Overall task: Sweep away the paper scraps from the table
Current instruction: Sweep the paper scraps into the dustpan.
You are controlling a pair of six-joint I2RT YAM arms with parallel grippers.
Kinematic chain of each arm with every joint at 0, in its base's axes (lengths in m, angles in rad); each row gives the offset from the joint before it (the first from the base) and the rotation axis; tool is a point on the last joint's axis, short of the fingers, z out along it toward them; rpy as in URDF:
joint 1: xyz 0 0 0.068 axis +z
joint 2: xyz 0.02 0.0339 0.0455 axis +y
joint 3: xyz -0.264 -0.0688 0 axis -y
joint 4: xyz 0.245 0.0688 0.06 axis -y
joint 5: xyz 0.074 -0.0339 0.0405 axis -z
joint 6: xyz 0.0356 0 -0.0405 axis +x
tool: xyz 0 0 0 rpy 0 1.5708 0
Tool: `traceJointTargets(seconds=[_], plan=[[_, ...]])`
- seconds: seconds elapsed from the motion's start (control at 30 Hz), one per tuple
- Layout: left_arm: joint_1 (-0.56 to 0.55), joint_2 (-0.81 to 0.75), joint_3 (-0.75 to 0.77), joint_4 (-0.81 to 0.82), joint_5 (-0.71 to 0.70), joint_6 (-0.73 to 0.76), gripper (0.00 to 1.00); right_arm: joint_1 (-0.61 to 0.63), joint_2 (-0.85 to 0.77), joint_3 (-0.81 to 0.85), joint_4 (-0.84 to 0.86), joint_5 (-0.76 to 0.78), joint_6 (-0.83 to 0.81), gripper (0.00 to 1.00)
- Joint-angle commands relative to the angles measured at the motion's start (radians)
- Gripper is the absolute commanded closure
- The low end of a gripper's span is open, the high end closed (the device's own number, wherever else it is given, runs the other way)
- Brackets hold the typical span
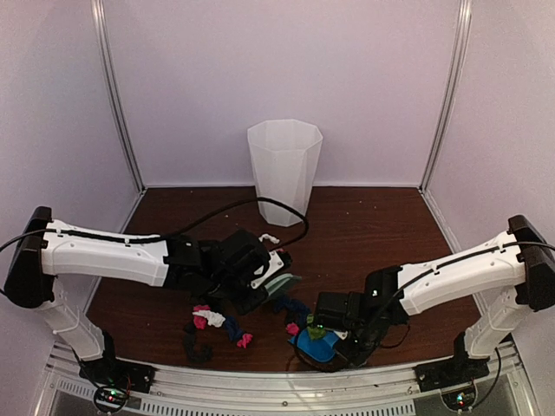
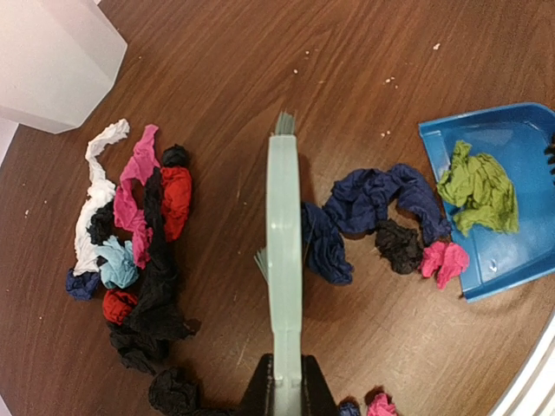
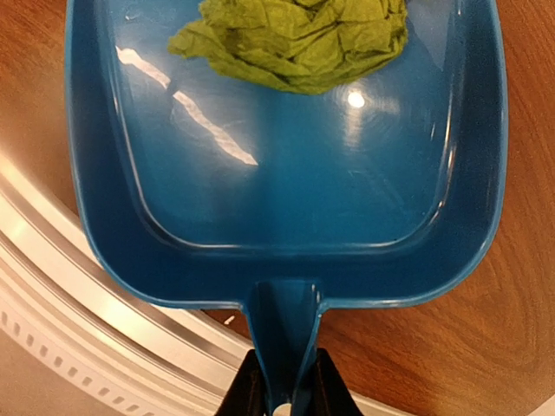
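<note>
A: Where are the paper scraps (image 2: 139,234)?
B: Mostly on the table (image 2: 347,69) — a mixed heap on one side of the mint-green hand brush (image 2: 284,225), with navy, black and pink wads between it and the blue dustpan (image 3: 286,208). One green wad (image 3: 295,39) lies inside the pan.
A: And the jaws?
B: The left jaws clamp the brush handle — the right jaws pinch the dustpan's handle.

R pincer (image 3: 279,394) gripping dustpan (image 3: 286,217) handle | green scrap (image 3: 295,39) inside | table (image 3: 529,260) under
</note>
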Motion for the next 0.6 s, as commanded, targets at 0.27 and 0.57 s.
traceJointTargets(seconds=[0.27,0.57], plan=[[-0.047,0.024,0.03,0.034,0.077,0.022,1.0,-0.074,0.078,0.065,0.001,-0.034,-0.111,1.0],[-0.077,0.01,0.023,0.064,0.116,0.024,1.0,-0.089,0.084,0.041,0.063,0.016,-0.123,1.0]])
